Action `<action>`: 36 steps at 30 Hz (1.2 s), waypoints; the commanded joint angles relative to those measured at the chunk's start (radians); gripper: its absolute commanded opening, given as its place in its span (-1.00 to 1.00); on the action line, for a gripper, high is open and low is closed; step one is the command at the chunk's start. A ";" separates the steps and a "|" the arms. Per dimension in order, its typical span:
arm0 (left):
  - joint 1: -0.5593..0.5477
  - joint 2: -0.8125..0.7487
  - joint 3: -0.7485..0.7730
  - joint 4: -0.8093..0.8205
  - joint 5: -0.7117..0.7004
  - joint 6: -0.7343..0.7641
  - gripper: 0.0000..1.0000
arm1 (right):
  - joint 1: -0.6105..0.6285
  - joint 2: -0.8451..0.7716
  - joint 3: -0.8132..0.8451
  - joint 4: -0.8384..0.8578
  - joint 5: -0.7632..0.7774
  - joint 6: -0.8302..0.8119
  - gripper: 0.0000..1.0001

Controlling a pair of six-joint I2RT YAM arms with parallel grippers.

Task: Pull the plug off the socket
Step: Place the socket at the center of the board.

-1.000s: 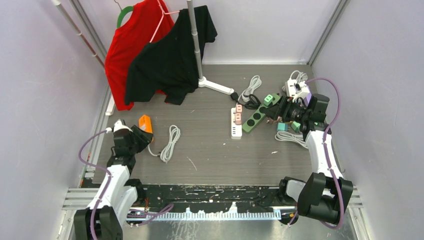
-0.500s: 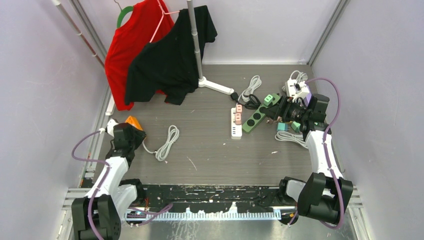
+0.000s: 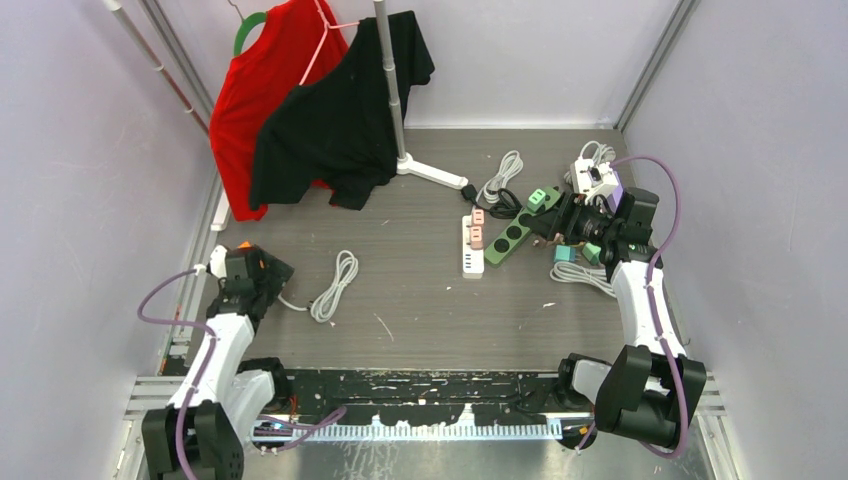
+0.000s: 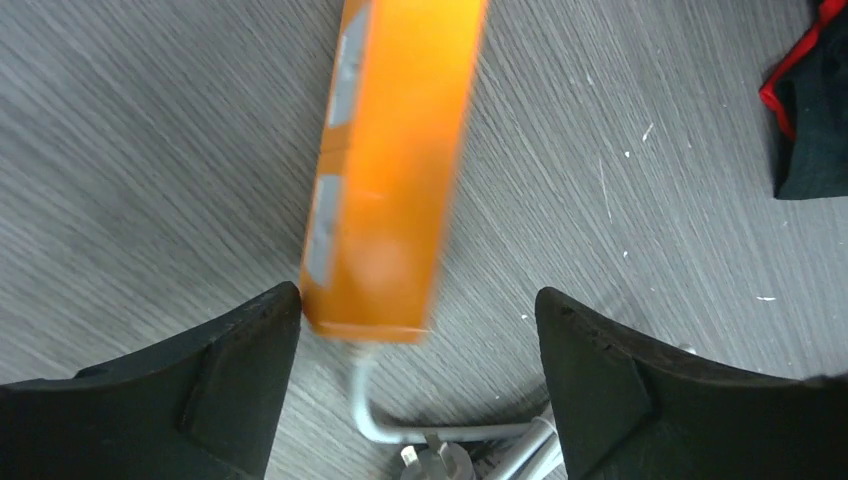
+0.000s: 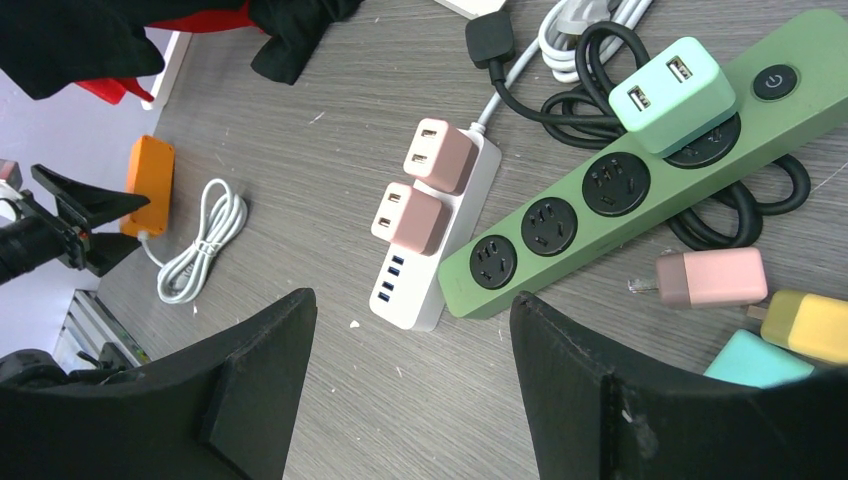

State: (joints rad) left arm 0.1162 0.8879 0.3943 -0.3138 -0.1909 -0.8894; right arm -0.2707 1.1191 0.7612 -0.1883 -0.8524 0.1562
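Left wrist view: the left pincer point(image 4: 415, 300) is spread wide. The near end of an orange power block point(image 4: 395, 170) lies between its fingers on the tabletop point(image 4: 150, 150), closer to the left one, and a white cable point(image 4: 362, 400) runs from it. Right wrist view: the right pincer point(image 5: 410, 302) gapes wide above a white power strip point(image 5: 425, 295) with two pink plugs point(image 5: 438, 155) seated in it. Just right lies a green power strip point(image 5: 580, 203) carrying a mint USB plug point(image 5: 672, 92).
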 commanded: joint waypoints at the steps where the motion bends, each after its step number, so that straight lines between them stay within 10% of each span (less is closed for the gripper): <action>1: 0.006 -0.083 0.030 -0.080 -0.017 -0.024 0.73 | -0.002 -0.022 0.042 0.027 -0.027 0.003 0.52; 22: -0.067 -0.176 0.101 -0.051 0.251 0.088 1.00 | -0.002 -0.033 0.043 0.027 -0.031 0.006 0.52; 36: -0.181 -0.175 0.023 0.365 0.346 0.593 0.99 | -0.003 -0.037 0.042 0.028 -0.032 0.005 0.52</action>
State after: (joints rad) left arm -0.0616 0.7265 0.4549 -0.1917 0.1230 -0.5041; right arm -0.2707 1.1145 0.7612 -0.1886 -0.8642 0.1596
